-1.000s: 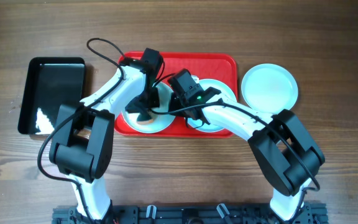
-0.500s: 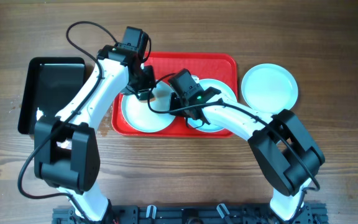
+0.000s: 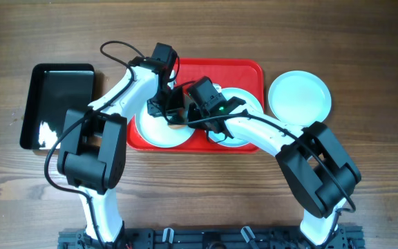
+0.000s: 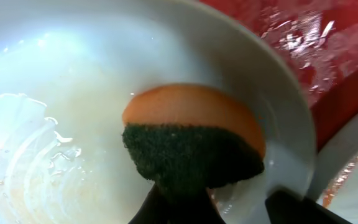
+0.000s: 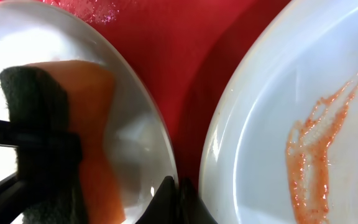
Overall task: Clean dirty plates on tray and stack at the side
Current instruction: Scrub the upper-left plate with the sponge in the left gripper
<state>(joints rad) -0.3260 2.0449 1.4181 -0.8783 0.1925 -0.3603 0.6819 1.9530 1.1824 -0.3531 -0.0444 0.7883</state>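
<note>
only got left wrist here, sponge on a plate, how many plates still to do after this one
Observer: One more on the tray: the second plate beside yours carries an orange smear.
Operator: any done already
Observer: A third plate sits on the table right of the tray, looking clean from overhead.
Operator: where's the right gripper
Observer: The right gripper is shut, tips at the rim of the scrubbed plate, by the gap between the two plates.

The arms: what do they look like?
The left arm and right arm are smooth white tubes joined by chunky black blocks. Thin black cables loop along them; a small green light glows on the right one.
</note>
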